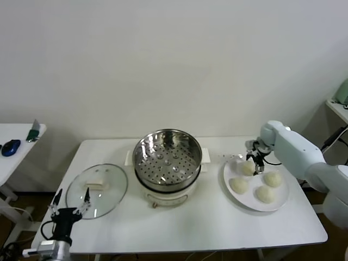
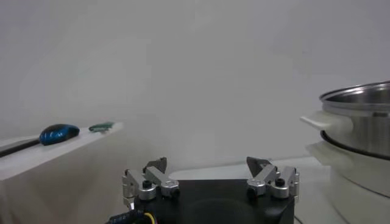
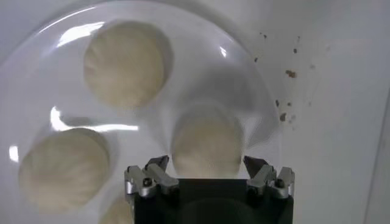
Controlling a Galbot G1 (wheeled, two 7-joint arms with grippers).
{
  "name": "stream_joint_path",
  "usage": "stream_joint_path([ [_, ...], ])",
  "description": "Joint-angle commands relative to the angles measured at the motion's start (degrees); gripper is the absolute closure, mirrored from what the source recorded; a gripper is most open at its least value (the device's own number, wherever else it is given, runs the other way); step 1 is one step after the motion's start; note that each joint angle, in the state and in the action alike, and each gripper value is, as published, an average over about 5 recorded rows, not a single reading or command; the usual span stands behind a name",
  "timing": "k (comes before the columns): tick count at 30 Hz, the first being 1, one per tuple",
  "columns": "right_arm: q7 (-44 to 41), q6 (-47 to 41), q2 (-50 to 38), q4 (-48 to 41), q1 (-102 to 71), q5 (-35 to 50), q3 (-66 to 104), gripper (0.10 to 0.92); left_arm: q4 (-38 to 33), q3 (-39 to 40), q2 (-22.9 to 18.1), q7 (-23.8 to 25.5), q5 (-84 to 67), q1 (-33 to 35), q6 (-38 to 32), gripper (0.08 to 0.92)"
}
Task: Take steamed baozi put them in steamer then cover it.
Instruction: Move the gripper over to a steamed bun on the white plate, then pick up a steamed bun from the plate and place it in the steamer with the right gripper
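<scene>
Several cream-white steamed baozi lie on a white plate [image 1: 251, 202] at the table's right. My right gripper [image 1: 255, 158] hangs over the back-left baozi [image 1: 248, 168]. In the right wrist view that baozi [image 3: 207, 143] sits between the open jaws of the right gripper [image 3: 206, 163], whose fingertips stand close beside its two sides. Other baozi [image 3: 125, 61] [image 3: 64, 167] lie beyond it. The steel steamer [image 1: 167, 157] stands mid-table on its cream pot, with nothing in it. The glass cover [image 1: 97, 190] lies flat to its left. My left gripper [image 1: 69, 209] waits open near the front-left corner, holding nothing.
A side table [image 1: 16, 138] at the far left carries a blue mouse [image 1: 11, 147] and a green object [image 1: 33, 132]. A few brown crumbs [image 3: 291, 73] dot the table beside the plate. The steamer's side handle [image 2: 326, 122] shows in the left wrist view.
</scene>
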Motion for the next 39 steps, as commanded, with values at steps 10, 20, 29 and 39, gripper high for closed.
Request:
stream_joint_path([
  [10, 0.04, 1.53, 2.01, -3.07, 0.09, -1.71, 0.79, 0.33, -0.07, -0.19, -0.24, -0.02, -0.44, 0.34, -0.09, 0.177],
  [20, -1.71, 2.89, -1.27, 4.52, 3.82, 0.3, -1.06, 0.339, -0.13, -0.34, -0.28, -0.07, -1.07, 0.99, -0.32, 0.177],
  [29, -3.76, 7.45, -3.72, 20.98, 21.23, 6.36, -13.92, 0.337, -0.67, 0.13, -0.06, -0.14, -1.26, 1.98, -0.47, 0.177],
  [39, -2.67, 19.83, 7.66, 28.07, 36.9, 7.41, -22.63, 0.33, -1.13, 1.18, 0.13, -0.15, -0.63, 1.79, 0.57, 0.177],
])
